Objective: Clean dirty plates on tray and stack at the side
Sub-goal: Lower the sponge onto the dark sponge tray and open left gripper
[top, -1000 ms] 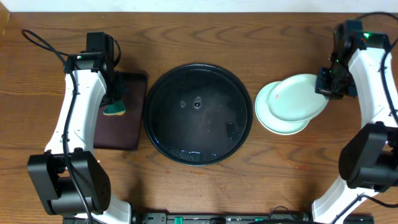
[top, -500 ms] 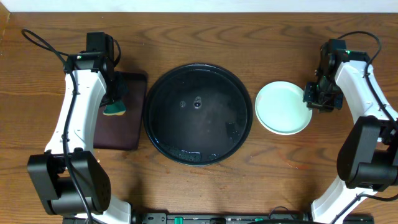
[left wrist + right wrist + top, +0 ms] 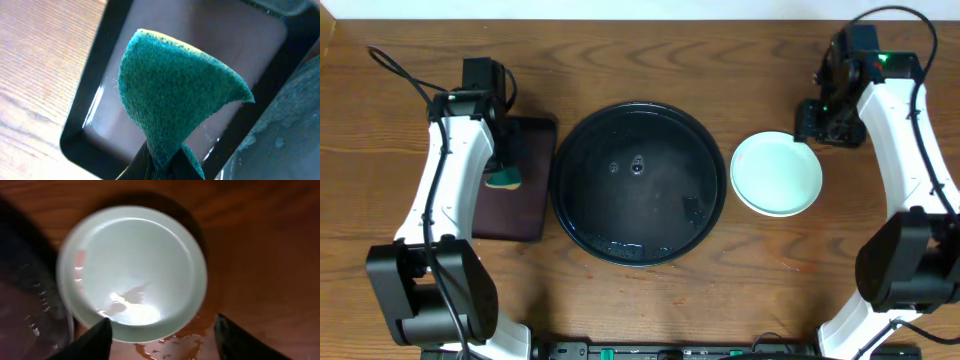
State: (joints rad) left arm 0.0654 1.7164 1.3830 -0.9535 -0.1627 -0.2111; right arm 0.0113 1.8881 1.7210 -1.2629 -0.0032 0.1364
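Observation:
The round black tray [image 3: 638, 182] lies mid-table with no plate on it. Just right of it the plates [image 3: 776, 173] lie stacked flat on the wood, a mint-blue one on top. In the right wrist view that top plate [image 3: 132, 270] is wet and glossy, with a faint pink mark at its left rim. My right gripper [image 3: 817, 120] hovers behind the stack's right edge, open and empty, its fingers [image 3: 95, 340] apart from the plate. My left gripper [image 3: 503, 165] is shut on a green sponge [image 3: 175, 100] over the brown tray.
The dark brown rectangular tray [image 3: 515, 180] sits left of the black tray, under the sponge. Water drops and a small puddle [image 3: 170, 340] lie on the wood by the stack's near rim. The black tray's rim [image 3: 25, 305] almost touches the stack.
My right gripper set the tilted top plate flat onto the stack, opened, and moved back and left towards the stack's far rim. The left arm and sponge barely moved.

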